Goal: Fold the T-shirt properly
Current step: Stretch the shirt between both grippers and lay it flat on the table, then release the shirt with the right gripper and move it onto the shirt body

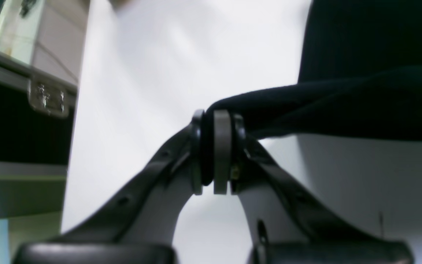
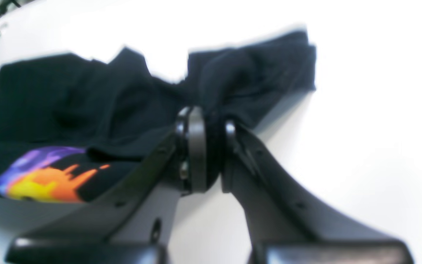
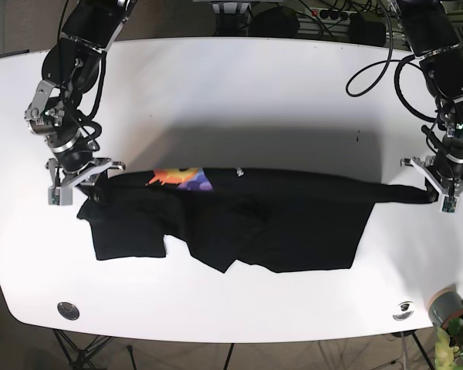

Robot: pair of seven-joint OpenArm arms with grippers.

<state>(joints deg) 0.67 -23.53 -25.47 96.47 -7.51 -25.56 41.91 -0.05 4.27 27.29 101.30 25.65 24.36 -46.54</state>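
Where the white table [image 3: 239, 85] fills the base view, the black T-shirt [image 3: 247, 216] hangs stretched across its middle, pulled taut between the two arms along its upper edge. Below that edge the fabric sags toward the table's near side, with one sleeve [image 3: 127, 231] lying flat near the right arm's end and a ragged lower hem toward the centre.

A printed graphic [image 3: 181, 178] in orange, yellow and purple shows on the shirt just below the taut edge; in the right wrist view the same graphic [image 2: 46, 176] lies at lower left on the dark cloth.

The right gripper [image 3: 89, 185] stands at the shirt's end on the base view's left. In the right wrist view, the right gripper [image 2: 205, 146] has its jaws closed narrowly, with bunched black fabric pinched between them.

The left gripper [image 3: 440, 196] stands at the opposite end, where the shirt narrows to a drawn-out strip. In the left wrist view, the left gripper [image 1: 218, 150] has its jaws pressed together on a fold of black cloth [image 1: 343, 106] that trails off to the right above the table surface.

A dark case with metal latches [image 1: 46, 97] sits beyond the table edge at left, blurred.
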